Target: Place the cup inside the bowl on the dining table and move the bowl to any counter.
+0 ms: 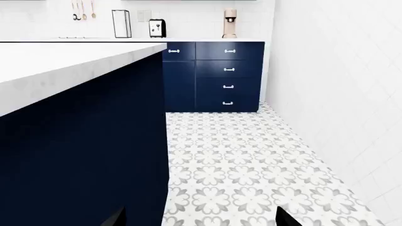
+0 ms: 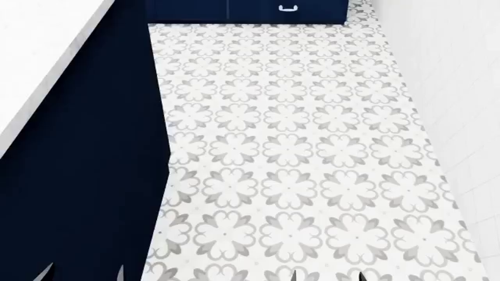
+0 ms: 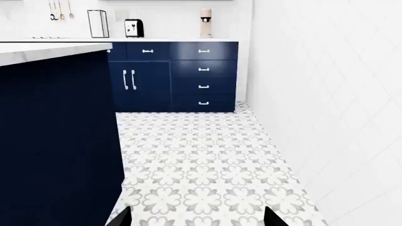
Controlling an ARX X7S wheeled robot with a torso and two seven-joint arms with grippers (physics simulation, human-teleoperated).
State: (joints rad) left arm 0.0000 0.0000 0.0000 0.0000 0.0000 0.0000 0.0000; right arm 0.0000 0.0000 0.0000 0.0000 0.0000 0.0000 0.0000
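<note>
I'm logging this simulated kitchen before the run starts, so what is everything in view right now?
Counter: one, white marble-look top on navy base, beside the aisle.
Back counter: one, white top, against tiled wall.
Drawers: four stacked, navy, silver handles.
Cabinet doors: two, navy, long handles.
Toaster: one, black and white, on back counter.
Frame-like stand: one, black, beside toaster.
Tall appliance: one, beige, on back counter.
Hanging utensils: three, on wall.
Floor: grey-white floral tiles.
Cup, bowl, dining table: not in view.
Left gripper: dark fingertips, apart, empty.
Right gripper: dark fingertips, apart, empty.
</note>
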